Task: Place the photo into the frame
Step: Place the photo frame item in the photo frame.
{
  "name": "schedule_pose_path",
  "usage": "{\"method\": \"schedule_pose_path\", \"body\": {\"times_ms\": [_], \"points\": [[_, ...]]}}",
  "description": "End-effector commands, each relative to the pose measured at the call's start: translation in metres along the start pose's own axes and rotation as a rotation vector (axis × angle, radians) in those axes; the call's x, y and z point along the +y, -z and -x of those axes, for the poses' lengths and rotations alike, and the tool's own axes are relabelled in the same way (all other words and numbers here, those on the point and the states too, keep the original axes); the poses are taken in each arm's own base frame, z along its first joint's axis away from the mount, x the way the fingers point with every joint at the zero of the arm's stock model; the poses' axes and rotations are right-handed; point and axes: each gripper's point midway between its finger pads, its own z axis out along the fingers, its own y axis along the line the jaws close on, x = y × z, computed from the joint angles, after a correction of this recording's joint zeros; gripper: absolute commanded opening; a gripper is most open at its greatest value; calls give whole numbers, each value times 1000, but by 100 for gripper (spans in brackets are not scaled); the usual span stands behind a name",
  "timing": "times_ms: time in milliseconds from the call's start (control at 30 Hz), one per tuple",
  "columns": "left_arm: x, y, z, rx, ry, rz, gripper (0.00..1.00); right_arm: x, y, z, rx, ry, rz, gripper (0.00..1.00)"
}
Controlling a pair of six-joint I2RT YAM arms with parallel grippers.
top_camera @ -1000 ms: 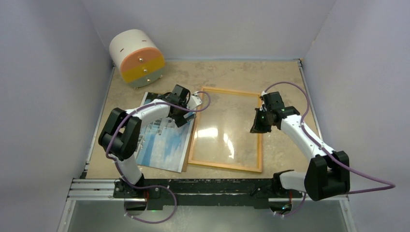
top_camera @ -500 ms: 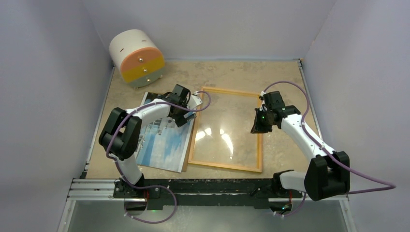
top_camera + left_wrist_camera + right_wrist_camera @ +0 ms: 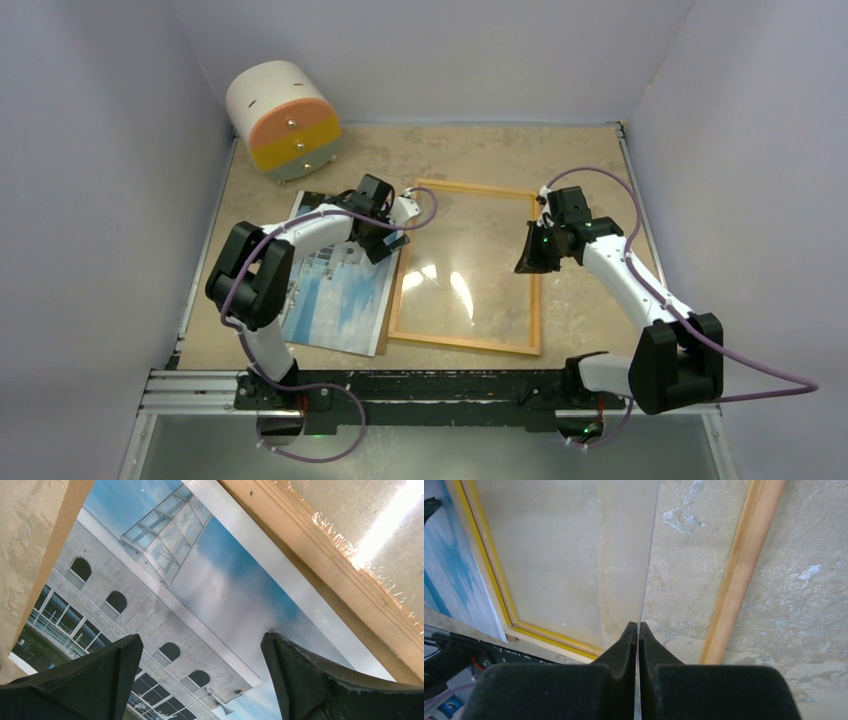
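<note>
The left gripper (image 3: 200, 640) is spread wide and holds nothing, hovering over the far right corner of the photo (image 3: 165, 595). The photo lies face up on a brown backing board (image 3: 60, 535), just left of the frame (image 3: 465, 342). The right gripper (image 3: 638, 627) is pinched on the right edge of 1 clear pane (image 3: 455, 275), tilted up over the frame, which lies back up. Since 1 second ago the right gripper has edged left and the pane's glare has shifted.
</note>
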Motion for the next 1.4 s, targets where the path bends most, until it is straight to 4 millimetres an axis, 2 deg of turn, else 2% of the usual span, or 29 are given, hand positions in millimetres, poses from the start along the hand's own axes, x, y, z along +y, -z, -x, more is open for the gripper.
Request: {"method": "schedule_pose_path", "body": {"times_ms": [0,133,233,333,633,1067,1100,1200,1267,1367], "points": [[-13,-8,0,-4,22,-50,100,20,10,19,-75,-5,94,0],[-12,-6,1,-9,19,-48,100,15,-1,10,-42,-18,91,0],[-11,-5,3,-13,17,-45,100,6,-8,4,-25,-26,52,5],[-10,-3,4,-20,16,-42,100,-2,-9,2,-26,-39,16,1],[-11,-4,3,-21,19,-41,100,-7,-18,-18,26,-62,19,0],[-12,-5,2,-19,19,-42,100,-14,-20,-16,21,-83,-25,0],[-12,-5,2,-19,20,-42,100,-14,-21,-16,23,-84,-25,1],[-11,-4,3,-23,16,-40,100,-14,-24,-14,18,-82,-20,22],[-10,-4,3,-23,16,-39,100,-15,-25,-10,-1,-77,-22,31],[-10,-3,3,-25,14,-38,100,-17,-28,-4,-23,-68,-36,41]]}}
